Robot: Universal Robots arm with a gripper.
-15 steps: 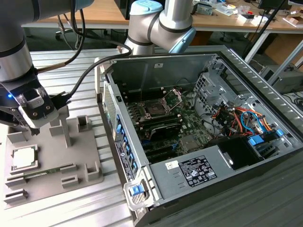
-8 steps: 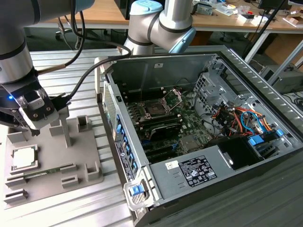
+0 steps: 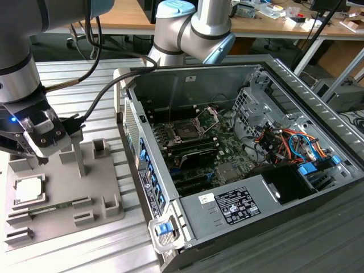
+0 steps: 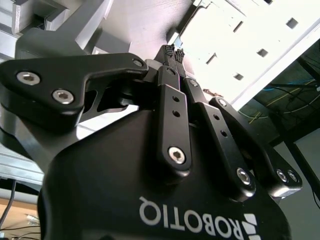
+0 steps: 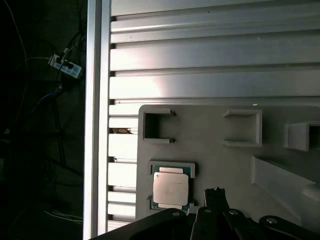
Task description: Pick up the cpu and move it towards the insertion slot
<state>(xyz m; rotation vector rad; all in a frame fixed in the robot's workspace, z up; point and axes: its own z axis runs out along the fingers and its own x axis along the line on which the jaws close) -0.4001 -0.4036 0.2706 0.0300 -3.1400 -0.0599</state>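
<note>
Exterior view: the cpu lies flat in its seat on the grey tray, well apart from the insertion slot inside the open computer case. The gripper has its fingertips pressed together, holding nothing. Likely hazard: lowered while closed and offset from the chip, the tips would strike lid or tray instead of straddling it. The arm's wrist points down above the tray.
</note>
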